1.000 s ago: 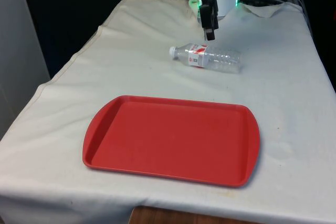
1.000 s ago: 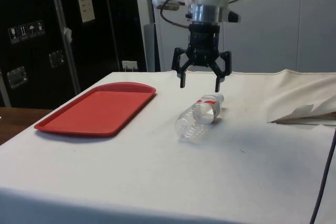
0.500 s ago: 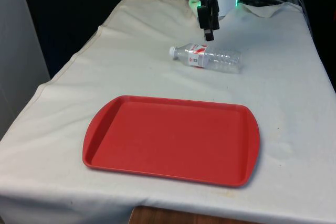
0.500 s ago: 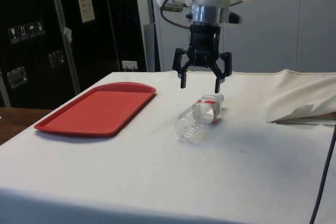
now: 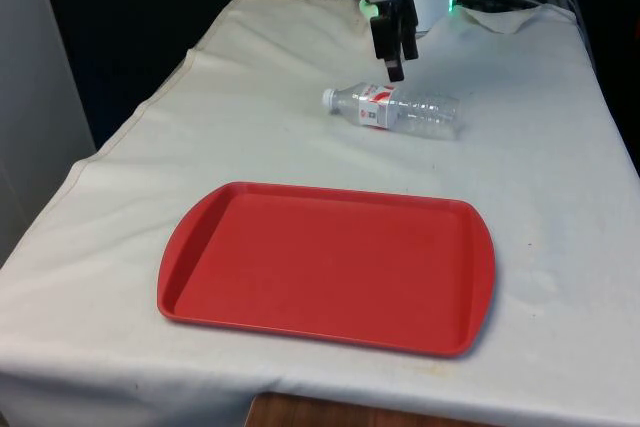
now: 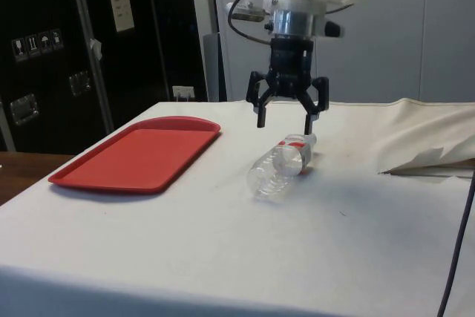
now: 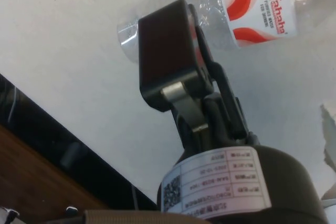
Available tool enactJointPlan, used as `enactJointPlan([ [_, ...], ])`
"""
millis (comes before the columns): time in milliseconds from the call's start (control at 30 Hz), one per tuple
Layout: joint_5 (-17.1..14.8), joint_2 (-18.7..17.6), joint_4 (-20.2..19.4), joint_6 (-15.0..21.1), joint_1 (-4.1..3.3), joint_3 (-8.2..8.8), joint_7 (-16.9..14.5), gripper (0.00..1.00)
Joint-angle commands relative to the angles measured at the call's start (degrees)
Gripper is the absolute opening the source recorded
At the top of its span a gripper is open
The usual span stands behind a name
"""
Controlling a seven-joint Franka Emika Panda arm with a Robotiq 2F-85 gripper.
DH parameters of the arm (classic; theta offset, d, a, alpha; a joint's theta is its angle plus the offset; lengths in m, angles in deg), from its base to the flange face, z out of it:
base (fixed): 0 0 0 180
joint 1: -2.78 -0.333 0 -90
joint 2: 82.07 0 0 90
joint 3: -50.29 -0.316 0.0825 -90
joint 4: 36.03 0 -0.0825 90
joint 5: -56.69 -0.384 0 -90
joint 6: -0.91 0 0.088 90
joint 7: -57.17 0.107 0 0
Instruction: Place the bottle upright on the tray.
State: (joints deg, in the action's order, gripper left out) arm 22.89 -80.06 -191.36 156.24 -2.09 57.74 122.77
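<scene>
Red tray [image 5: 330, 267] sits on the white cloth [image 5: 230, 117] at the front view's middle and near side; farther back, toward the right, the clear bottle [image 5: 395, 111] lies on its side on the cloth, well apart from the tray, while the gripper [image 6: 286, 113] hangs spread wide above its middle, holding nothing

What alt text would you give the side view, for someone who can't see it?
A black gripper hangs open just above a clear plastic bottle lying on its side on a white cloth. A red tray sits apart from the bottle, with nothing on it.
</scene>
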Motion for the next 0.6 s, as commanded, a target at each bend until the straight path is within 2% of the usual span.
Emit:
enactJointPlan([
  [0, -1.3, 0.0, 0.1, 0.6, -0.11, -0.06, -0.2, 1.0],
  [167, -2.6, -0.5, 0.2, 0.6, 0.0, 0.0, -0.3, 1.0],
  [200, -1.5, -0.6, 0.1, 0.0, 0.11, 0.06, 0.0, 1.0],
  [233, -2.9, -0.6, 0.2, 0.6, 0.0, 0.06, -0.4, 1.0],
  [467, -4.5, -1.4, 0.4, 0.5, 0.11, 0.46, -0.6, 1.0],
  [500, -3.2, -1.4, 0.2, 0.0, 0.17, 0.52, -0.1, 1.0],
  [533, -4.6, -1.4, 0.5, 0.5, 0.11, 0.52, -0.5, 1.0],
  [567, -4.8, -1.5, 0.5, 0.5, 0.11, 0.63, -0.5, 1.0],
])
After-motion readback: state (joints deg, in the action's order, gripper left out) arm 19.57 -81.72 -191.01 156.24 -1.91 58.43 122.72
